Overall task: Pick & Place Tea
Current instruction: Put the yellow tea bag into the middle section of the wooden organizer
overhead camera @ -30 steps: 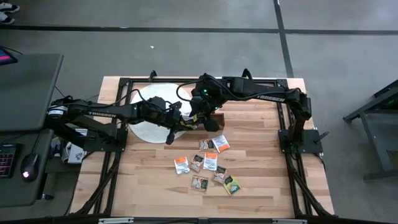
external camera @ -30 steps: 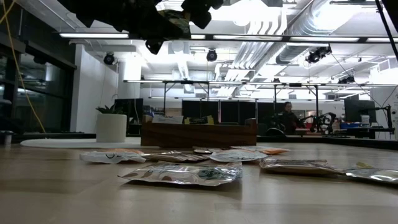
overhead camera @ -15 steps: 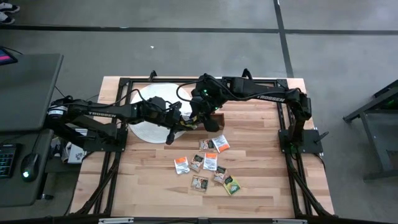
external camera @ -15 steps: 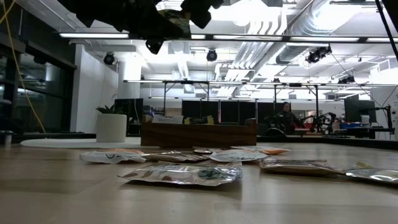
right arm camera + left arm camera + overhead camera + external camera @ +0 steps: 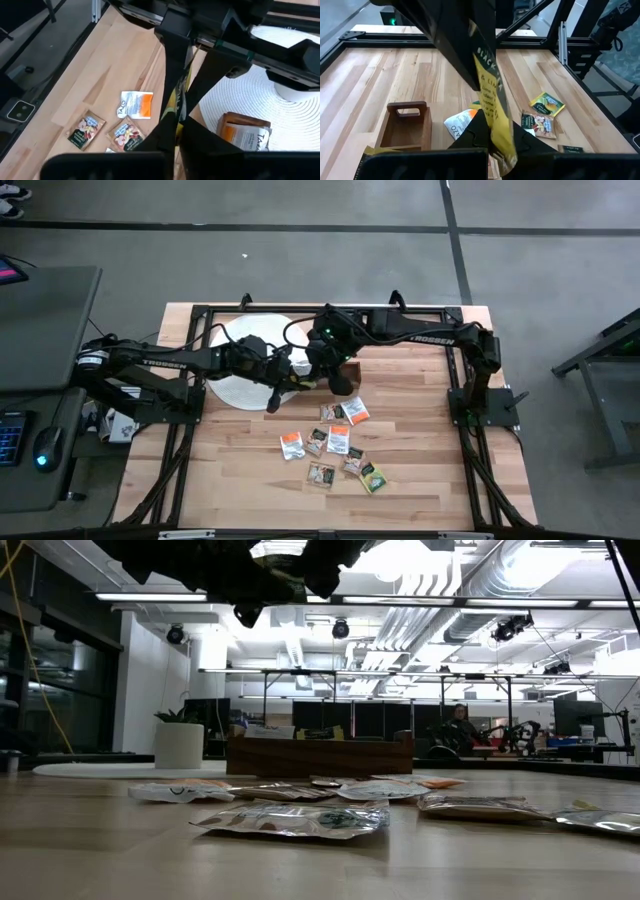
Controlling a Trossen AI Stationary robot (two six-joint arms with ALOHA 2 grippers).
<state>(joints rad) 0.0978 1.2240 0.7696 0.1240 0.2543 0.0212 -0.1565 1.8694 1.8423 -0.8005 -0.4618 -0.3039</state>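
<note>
My right claw [image 5: 318, 372], at frame centre, is clenched on the green-and-yellow flat foil tea sachet [image 5: 491, 100]; my left claw [image 5: 290, 372] must release first.

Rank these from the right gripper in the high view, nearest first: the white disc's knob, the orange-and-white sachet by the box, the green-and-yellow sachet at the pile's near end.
Measured from the right gripper:
1. Knob, on the white disc, leftward.
2. Orange-and-white sachet, just below the brown box; too close to the knob to call.
3. Green-and-yellow sachet, pile's near end.
</note>
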